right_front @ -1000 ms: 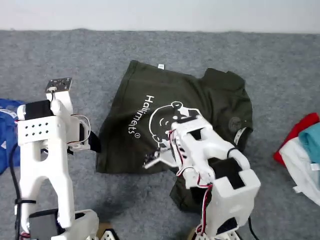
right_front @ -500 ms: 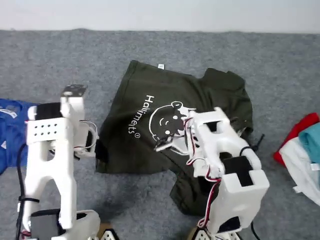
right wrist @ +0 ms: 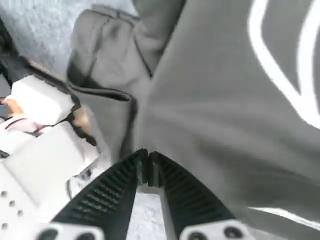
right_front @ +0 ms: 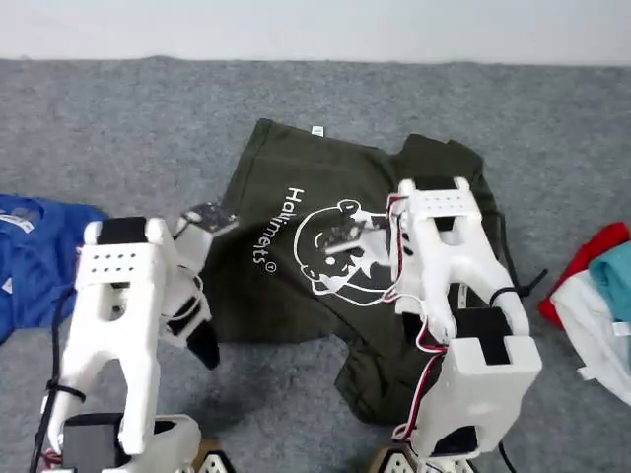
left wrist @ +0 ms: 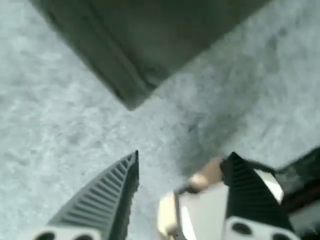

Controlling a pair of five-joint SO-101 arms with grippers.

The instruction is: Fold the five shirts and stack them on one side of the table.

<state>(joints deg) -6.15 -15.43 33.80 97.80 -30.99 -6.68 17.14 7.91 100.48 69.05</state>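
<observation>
A dark olive shirt (right_front: pixel 296 207) with a white print lies spread in the middle of the grey table, partly folded, with a bunched flap at its near right. My left gripper (right_front: pixel 203 343) hovers just off the shirt's near-left corner (left wrist: pixel 131 75). It is open (left wrist: pixel 180 165), with only carpet between its fingers. My right gripper (right_front: pixel 341 235) sits low over a plain part of the shirt (right wrist: pixel 230 100), its fingers (right wrist: pixel 125 185) shut tip to tip and no cloth seen between them.
A blue shirt (right_front: pixel 37 258) lies at the left edge. A heap of red, teal and white shirts (right_front: pixel 596 291) lies at the right edge. A white wall (right_front: pixel 315 28) borders the far side. Bare grey carpet (right_front: pixel 118 128) lies beyond the olive shirt.
The left arm has swung right and nearer, bringing its gripper to the shirt's near-left corner. The right gripper has moved from the shirt's near edge farther out over plain cloth.
</observation>
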